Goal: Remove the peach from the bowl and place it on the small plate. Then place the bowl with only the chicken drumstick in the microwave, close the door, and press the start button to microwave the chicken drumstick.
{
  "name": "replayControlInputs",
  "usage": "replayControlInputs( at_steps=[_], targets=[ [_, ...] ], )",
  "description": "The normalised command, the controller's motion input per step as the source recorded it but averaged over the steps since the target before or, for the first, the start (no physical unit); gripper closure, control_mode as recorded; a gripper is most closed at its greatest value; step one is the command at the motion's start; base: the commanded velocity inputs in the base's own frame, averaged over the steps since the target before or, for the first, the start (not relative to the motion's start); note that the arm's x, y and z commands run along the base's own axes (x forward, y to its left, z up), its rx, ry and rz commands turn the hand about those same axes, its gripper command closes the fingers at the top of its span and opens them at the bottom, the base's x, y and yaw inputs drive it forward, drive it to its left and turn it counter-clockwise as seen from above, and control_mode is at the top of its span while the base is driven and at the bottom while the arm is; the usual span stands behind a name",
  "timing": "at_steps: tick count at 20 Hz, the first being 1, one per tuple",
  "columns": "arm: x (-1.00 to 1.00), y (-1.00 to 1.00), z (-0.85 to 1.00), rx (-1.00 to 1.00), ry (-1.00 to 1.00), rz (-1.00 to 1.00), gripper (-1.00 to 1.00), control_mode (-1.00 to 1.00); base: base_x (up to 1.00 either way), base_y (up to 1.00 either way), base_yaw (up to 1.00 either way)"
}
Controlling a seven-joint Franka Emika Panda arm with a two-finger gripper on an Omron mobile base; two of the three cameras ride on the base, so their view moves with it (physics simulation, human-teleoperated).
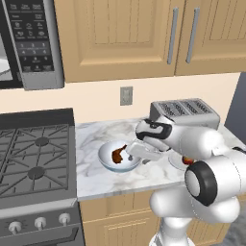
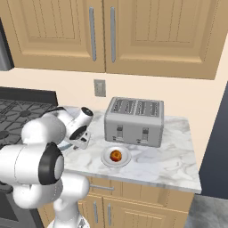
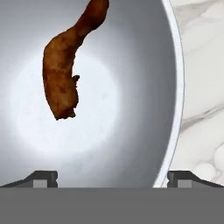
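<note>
The peach already sits on the small plate, just in front of the toaster, so the step in hand looks to be picking up the bowl. The bowl rests on the counter, to the toaster's left and close to the stove, with only the chicken drumstick inside. The gripper hovers low over the bowl, its jaws spread wide and holding nothing; in the hand view one fingertip stands inside the rim and the other just outside it, though how close they are to the rim is hard to judge. A good grasp would straddle the rim wall, pinch firmly clear of the drumstick, and lift level toward the microwave above the stove.
</note>
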Motion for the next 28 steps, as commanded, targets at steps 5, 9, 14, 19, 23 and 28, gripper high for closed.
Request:
replayControlInputs(
  at_steps=[5,9,14,19,23,28],
  targets=[
    [0.39,0.01,-0.28,0.0,0.02,-0.02,-1.0,-1.0,0.0,0.0,0.0],
    [0.2,0.0,-0.22,0.0,0.0,-0.02,-1.0,-1.0,0.0,0.0,0.0],
    [0.0,0.03,-0.1,0.0,0.0,0.0,1.0,-1.0,0.0,0.0,0.0],
    [0.0,0.07,-0.05,0.0,0.0,0.0,1.0,-1.0,0.0,0.0,0.0],
    [0.0,0.16,-0.03,0.0,0.0,0.0,1.0,-1.0,0.0,0.0,0.0],
    [-0.14,0.08,0.01,0.0,-0.03,0.0,1.0,-1.0,0.0,0.0,0.0]
  ],
)
